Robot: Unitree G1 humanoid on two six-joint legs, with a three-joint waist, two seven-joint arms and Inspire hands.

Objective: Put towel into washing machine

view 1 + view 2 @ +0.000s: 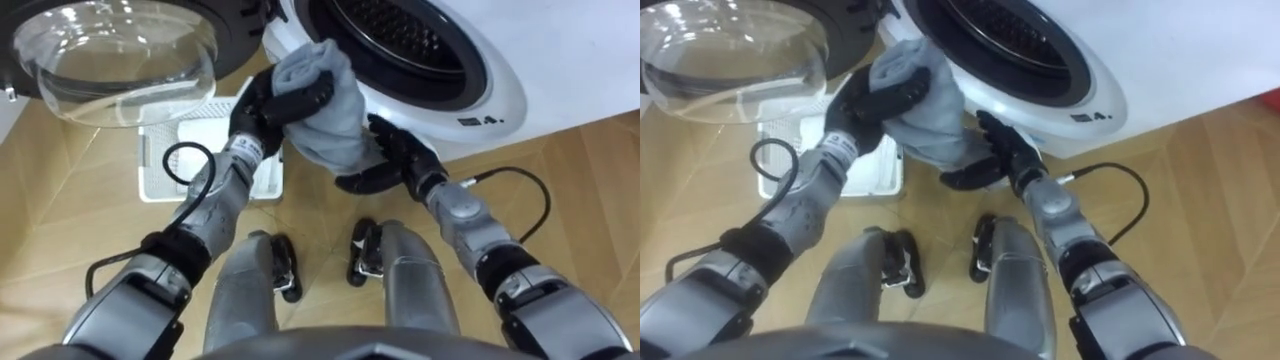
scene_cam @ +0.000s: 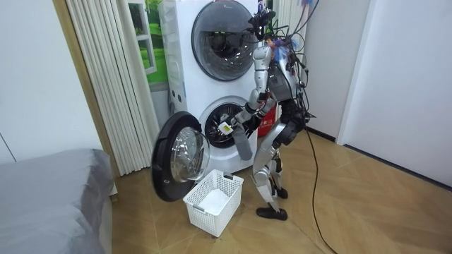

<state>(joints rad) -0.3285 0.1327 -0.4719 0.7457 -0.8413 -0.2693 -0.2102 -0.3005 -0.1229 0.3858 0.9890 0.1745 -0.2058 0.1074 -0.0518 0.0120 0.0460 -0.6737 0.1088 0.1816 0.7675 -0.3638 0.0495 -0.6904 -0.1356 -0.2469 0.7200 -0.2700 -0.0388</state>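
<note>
Left hand (image 1: pixel 265 108) curls around the grey towel (image 1: pixel 330 110) at upper centre. Right hand (image 1: pixel 390 160), fingers spread, props it before the washing machine (image 1: pixel 500 95).

One grey towel (image 1: pixel 325 100) and one white basket (image 2: pixel 210 215). Two front-loaders are stacked on the far side: the washing machine (image 1: pixel 500 95) and an upper machine (image 2: pixel 222 32).

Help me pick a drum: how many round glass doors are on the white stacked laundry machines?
2. The upper round glass door is shut; the lower door stands open, beside the white plastic basket.
</note>
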